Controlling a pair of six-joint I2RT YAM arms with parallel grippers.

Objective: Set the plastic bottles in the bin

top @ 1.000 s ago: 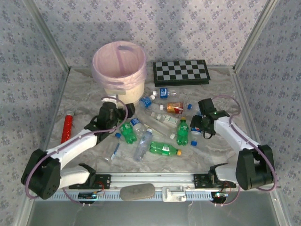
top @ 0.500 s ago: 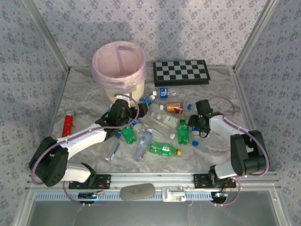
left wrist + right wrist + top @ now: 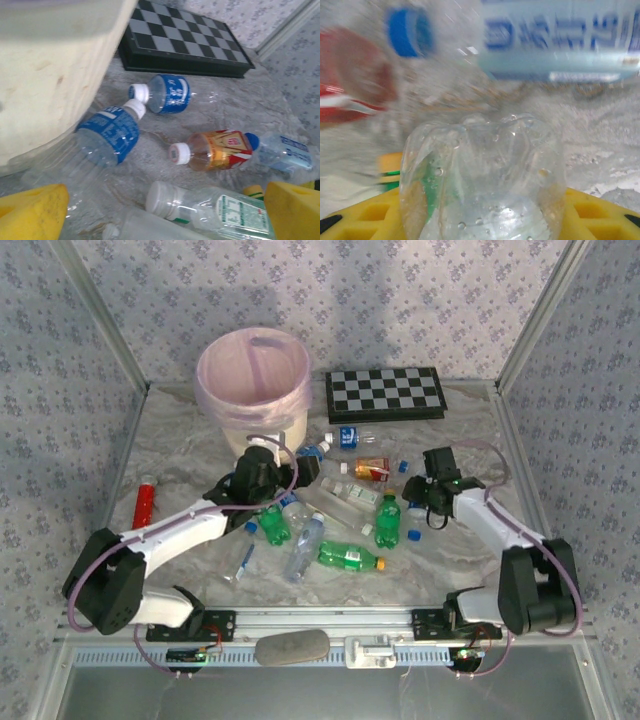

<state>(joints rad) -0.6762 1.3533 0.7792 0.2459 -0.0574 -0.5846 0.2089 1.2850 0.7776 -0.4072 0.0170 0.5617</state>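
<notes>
- While the right gripper (image 3: 482,220) clamps a clear, lobed-base bottle (image 3: 482,170) between its yellow pads, the left gripper (image 3: 162,215) gapes wide beside the bin.
- Round cream bin (image 3: 225,405), glossy pink liner, at 11 o'clock on the crinkled tabletop (image 3: 460,560).
- Green bottles (image 3: 388,520) lie mid-tabletop. The orange-labelled bottle (image 3: 220,150) is at 3 o'clock of the blue-labelled bottle (image 3: 107,137).
- Flat chessboard (image 3: 385,392) at 1 o'clock.

Pale lilac floral-patterned walls (image 3: 400,300) enclose a grey marbled tabletop (image 3: 175,440) — perhaps a crinkled cloth — edged by slanting silver metal posts (image 3: 543,315).
</notes>
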